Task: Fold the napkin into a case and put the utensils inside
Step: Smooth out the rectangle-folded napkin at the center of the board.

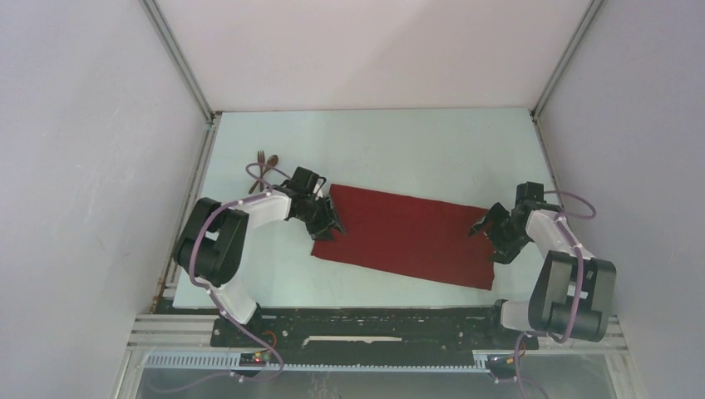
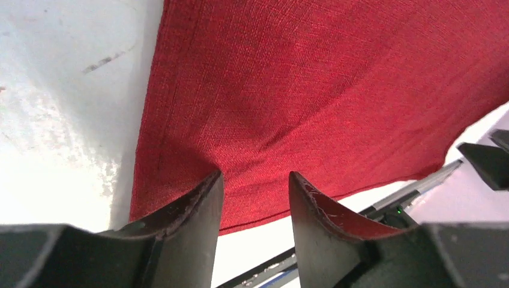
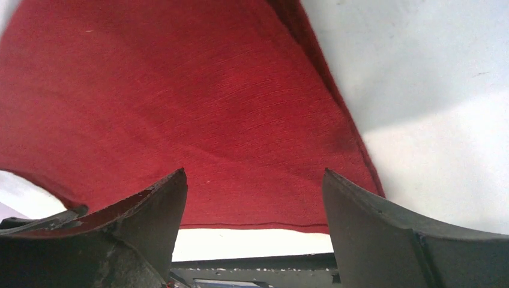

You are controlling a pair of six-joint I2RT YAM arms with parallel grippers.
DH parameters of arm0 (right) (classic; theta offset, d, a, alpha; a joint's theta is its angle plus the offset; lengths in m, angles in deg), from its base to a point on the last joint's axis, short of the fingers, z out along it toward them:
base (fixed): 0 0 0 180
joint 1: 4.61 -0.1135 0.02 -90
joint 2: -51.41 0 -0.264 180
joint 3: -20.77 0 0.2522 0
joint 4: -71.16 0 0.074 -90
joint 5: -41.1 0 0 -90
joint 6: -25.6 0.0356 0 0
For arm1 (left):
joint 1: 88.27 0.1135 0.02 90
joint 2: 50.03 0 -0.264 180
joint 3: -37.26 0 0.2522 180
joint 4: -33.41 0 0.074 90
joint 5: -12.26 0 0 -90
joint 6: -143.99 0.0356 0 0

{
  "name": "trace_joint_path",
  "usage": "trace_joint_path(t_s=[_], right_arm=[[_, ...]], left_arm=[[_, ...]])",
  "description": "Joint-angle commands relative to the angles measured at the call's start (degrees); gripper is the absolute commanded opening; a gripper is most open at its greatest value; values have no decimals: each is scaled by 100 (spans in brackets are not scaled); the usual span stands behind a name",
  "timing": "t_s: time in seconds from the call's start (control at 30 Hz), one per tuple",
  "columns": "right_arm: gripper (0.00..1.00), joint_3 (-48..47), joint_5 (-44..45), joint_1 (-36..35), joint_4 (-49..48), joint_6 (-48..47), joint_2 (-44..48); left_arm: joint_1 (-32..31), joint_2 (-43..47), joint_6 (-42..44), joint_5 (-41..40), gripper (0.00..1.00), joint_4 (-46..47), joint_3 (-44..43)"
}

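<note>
the napkin (image 1: 399,234) lies flat on the table (image 1: 399,150), stretched between the two tools. i can't tell whether it is already doubled over once. the left gripper (image 2: 255,175) sits over one short edge with its jaws parted by a narrow gap. nothing is clamped that i can see, though the cloth puckers a little right at that gap. the right gripper (image 3: 253,177) hangs over the opposite short edge, jaws spread wide, the hem running just under its tips. the utensils (image 1: 266,164) lie behind the left gripper, well apart from the cloth.

to do this step well, i'd say each tool should bite the hem directly beneath its tips and get a full pinch of fabric. both should then lift and carry together, so the edge travels straight and lands square.

the cloth is dark red, matte and woven, with a fine grain and a stitched hem. it looks soft and likely to sag or slip. the fingers (image 2: 192,222) are dark, curved and scuffed along their edges. the table is pale and smooth.
</note>
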Motion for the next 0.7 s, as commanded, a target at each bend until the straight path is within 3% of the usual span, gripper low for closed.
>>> trace_joint_path(t_s=[0.0, 0.13, 0.2, 0.33, 0.5, 0.67], right_arm=[[89, 136, 85, 93, -97, -76, -188], [90, 76, 855, 7, 903, 714, 151], [91, 139, 794, -43, 1202, 825, 317], [92, 431, 834, -40, 949, 921, 448], [92, 511, 638, 33, 522, 948, -33], [91, 487, 1303, 25, 1505, 1475, -28]], left_arm=[[133, 56, -149, -96, 53, 433, 167], [145, 68, -89, -150, 54, 417, 268], [136, 32, -121, -154, 54, 504, 364], [143, -27, -191, -142, 54, 728, 552], [133, -20, -205, -129, 54, 804, 649], [145, 2, -192, -136, 54, 804, 650]])
